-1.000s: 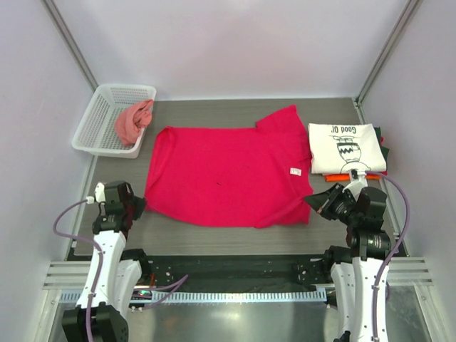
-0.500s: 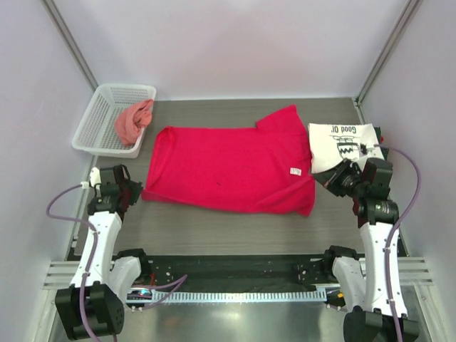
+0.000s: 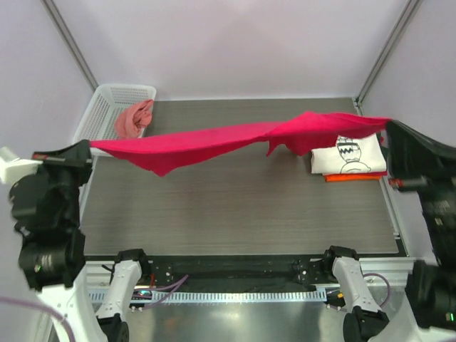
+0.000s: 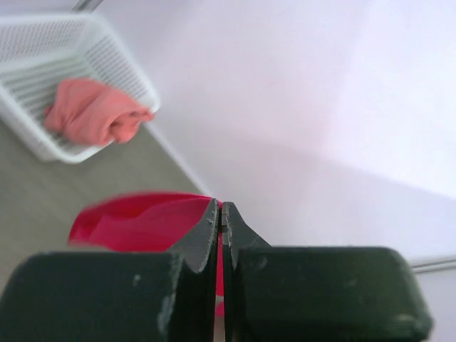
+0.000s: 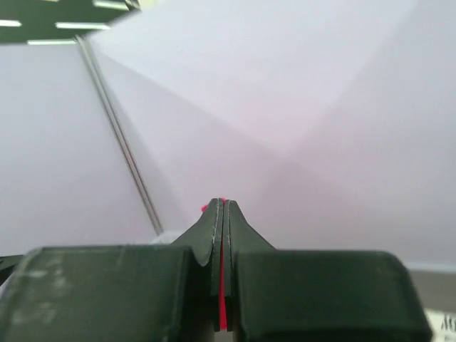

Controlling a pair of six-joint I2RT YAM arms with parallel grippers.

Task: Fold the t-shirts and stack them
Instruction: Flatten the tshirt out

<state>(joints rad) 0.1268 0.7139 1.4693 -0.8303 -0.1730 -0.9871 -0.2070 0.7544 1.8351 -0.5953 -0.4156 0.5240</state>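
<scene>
A large plain crimson-red t-shirt (image 3: 235, 135) was held clear of the worktop (image 3: 235, 214), stretched into a long sagging band from above the left edge to above the right edge, with loose folds drooping beneath it. A folded white t-shirt (image 3: 353, 155) with black cartoon print was laid flat at the right edge, towards the far corner, partly hidden by the red cloth and stacked on a folded orange t-shirt (image 3: 353, 177). A crumpled salmon-pink cloth (image 3: 134, 118) was bundled in the white basket (image 3: 107, 96) at the far left corner.
</scene>
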